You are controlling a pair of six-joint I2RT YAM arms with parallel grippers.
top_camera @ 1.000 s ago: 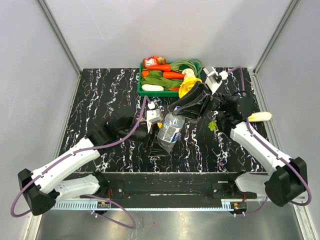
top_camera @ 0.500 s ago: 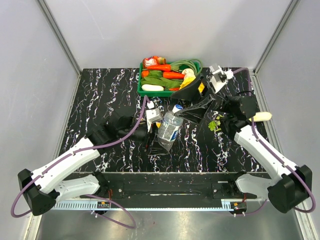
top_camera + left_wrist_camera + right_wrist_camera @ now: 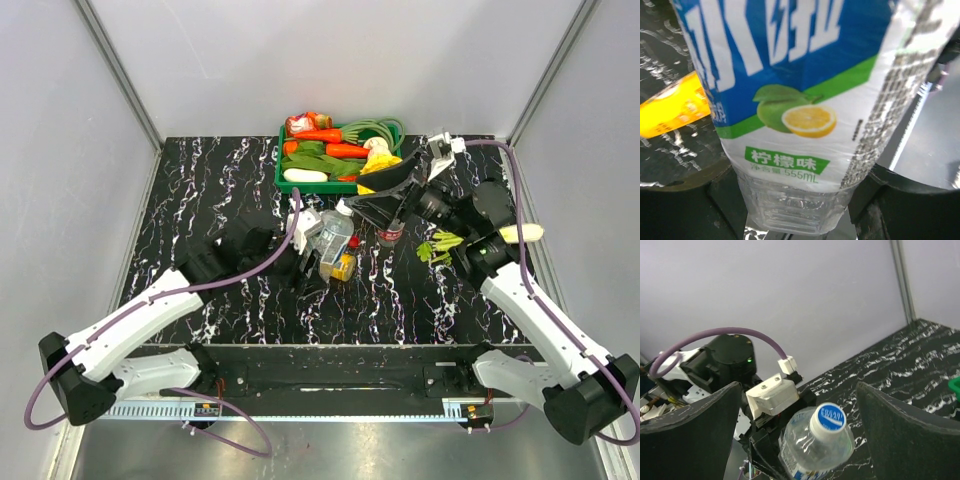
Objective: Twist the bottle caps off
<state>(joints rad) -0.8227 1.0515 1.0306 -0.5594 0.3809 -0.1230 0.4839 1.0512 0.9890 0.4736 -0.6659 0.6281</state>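
right gripper [image 3: 372, 198] has backed off the blue cap [image 3: 832, 417], jaws wide; left gripper [image 3: 312, 262] clamps the blue-label bottle [image 3: 328, 235].

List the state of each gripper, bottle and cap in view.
left gripper, fingers shut on the blue-label bottle
blue-label bottle, held tilted, cap end toward the right arm
blue cap, screwed on the blue-label bottle
right gripper, fingers open, either side of the blue cap, not touching it
yellow bottle, lying on its side on the table
red-label bottle, on the table, cap state unclear
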